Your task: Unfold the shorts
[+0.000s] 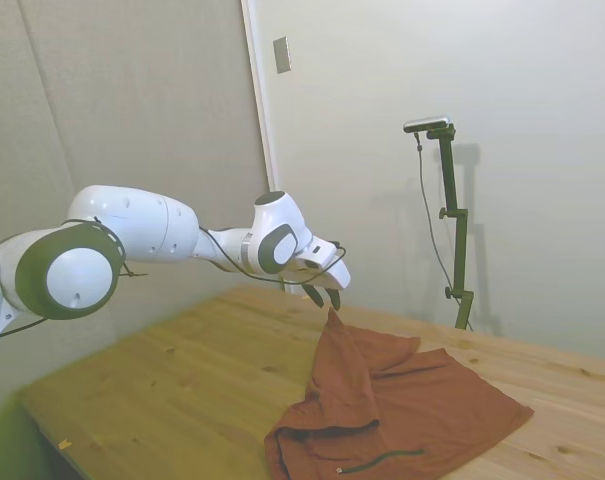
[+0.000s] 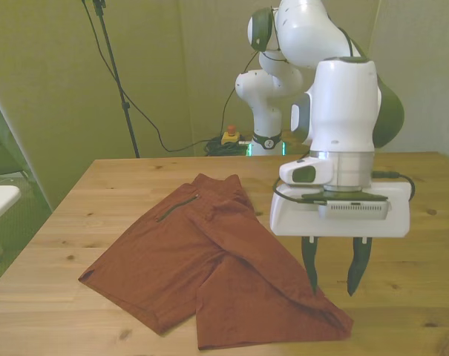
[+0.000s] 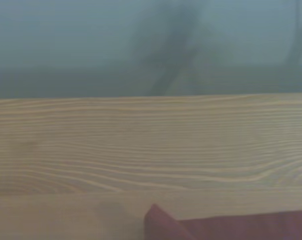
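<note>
The large rust-brown soft fabric shorts point(image 2: 209, 259) lie on the pale wooden desk point(image 2: 135, 174), spread from the middle toward the near edge in the front view, with the waistband and its thin dark zipper point(image 1: 382, 460) toward the far edge. Most of the cloth lies flat, but one leg is drawn up into a peak in the side view, its tip right at the white arm's two-finger gripper point(image 2: 334, 285). In the front view the jaws stand visibly apart, pointing down over the corner of the leg nearest the front view's right. Whether one finger is touching the fabric cannot be told; the side view shows the raised cloth close to the fingertips, while the front view shows a gap between them. This looks like the middle of the unfolding step: the open gripper is just above a raised fold of the leg, not holding it. The next move likely calls for laying that leg flat beside the other and clearing the cloth. The forearm reaches out roughly level from the desk's side, the wrist bent so the hand points downward.
</note>
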Motion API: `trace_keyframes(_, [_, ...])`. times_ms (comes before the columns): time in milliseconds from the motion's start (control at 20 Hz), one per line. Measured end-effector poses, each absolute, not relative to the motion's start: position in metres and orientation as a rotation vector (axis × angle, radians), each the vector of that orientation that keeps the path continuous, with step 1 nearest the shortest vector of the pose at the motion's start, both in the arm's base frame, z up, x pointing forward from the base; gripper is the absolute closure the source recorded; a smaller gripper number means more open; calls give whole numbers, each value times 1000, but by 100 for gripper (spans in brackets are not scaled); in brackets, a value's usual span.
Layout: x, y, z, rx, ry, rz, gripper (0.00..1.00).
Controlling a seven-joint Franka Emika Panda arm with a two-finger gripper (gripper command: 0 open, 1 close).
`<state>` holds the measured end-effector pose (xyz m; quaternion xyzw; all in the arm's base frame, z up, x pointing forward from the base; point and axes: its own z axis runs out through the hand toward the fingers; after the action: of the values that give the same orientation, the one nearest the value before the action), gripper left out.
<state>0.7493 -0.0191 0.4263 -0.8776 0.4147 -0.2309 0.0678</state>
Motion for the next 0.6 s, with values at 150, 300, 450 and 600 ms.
trace_keyframes(150, [727,-39,452,-2653,1273,-726,0])
trace_keyframes(300, [689,-65,483,-2649,1300,-743,0])
trace_keyframes(450, [643,-91,506,-2684,1288,-723,0])
trace_keyframes(600, [585,-123,518,-2727,1283,-703,0])
